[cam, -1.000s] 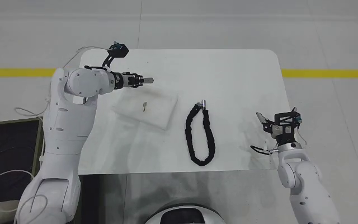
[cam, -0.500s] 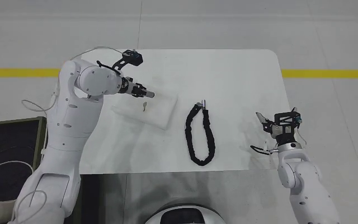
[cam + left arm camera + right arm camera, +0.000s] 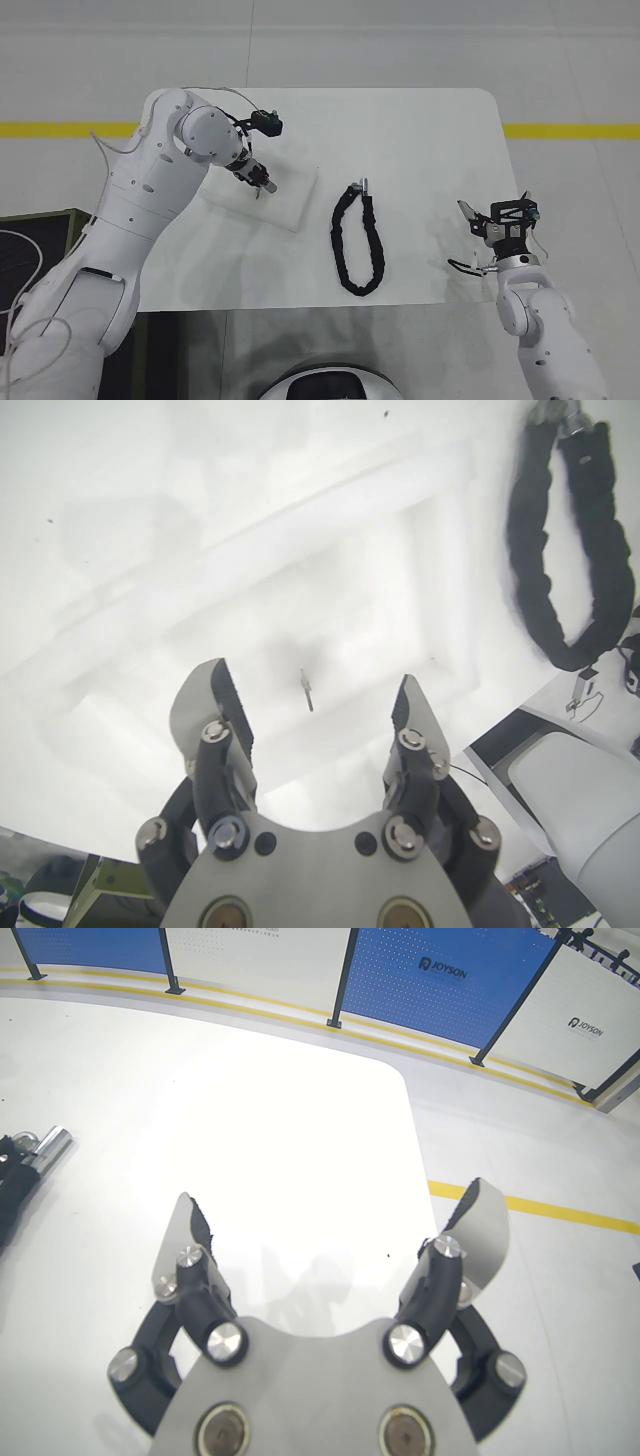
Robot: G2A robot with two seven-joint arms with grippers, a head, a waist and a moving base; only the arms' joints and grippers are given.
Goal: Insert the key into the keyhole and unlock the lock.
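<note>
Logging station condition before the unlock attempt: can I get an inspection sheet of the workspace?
Surface: white table, a few dark specks.
Job's things: key lying on a white foam pad; black chain lock lying looped mid-table, apart from the pad.
Clutter: nothing seen.
End effectors: left end effector open, over the key; right end effector open, empty, at the table's right edge.
Cables: thin white cable along the left arm.
Surroundings: grey floor with yellow line; blue and white panels beyond.
</note>
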